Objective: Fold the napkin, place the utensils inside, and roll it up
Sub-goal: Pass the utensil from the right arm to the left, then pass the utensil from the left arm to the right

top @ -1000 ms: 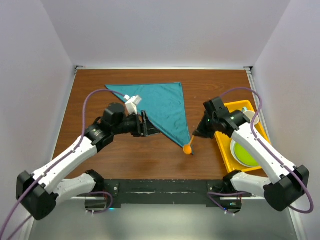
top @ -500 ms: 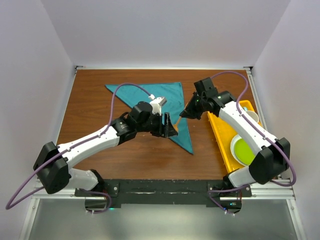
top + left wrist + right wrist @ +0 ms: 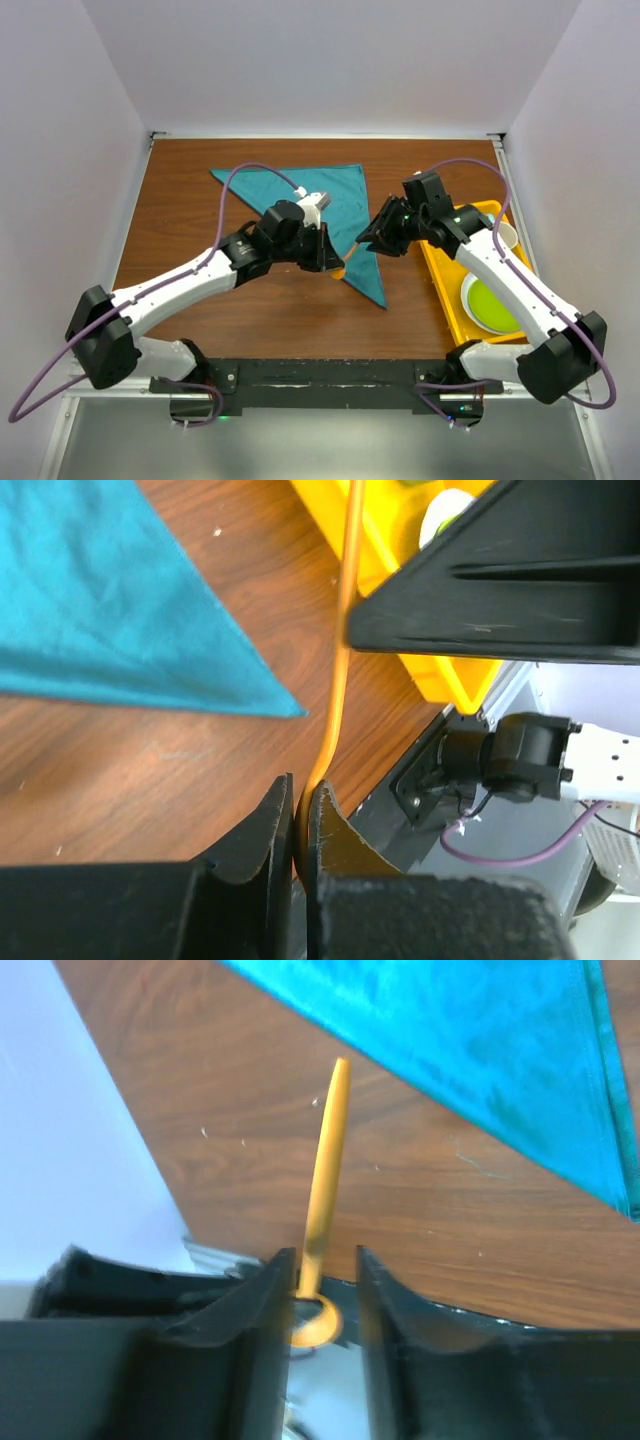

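The teal napkin lies folded into a triangle on the brown table, its point toward the front. Above its right edge the orange spoon hangs between both grippers. My left gripper is shut on the spoon's lower end; in the left wrist view the handle rises out of the pinched jaws. My right gripper is open around the handle. In the right wrist view the spoon stands between the parted fingers, near the left one, with the tip of its handle showing beyond them.
A yellow tray sits at the right side of the table and holds a green plate and a white cup. The tray's corner lies just past the spoon in the left wrist view. White walls enclose the table.
The right gripper carried the spoon from the front of the table up to the left gripper. The left jaws closed on the spoon, and the right jaws have opened.
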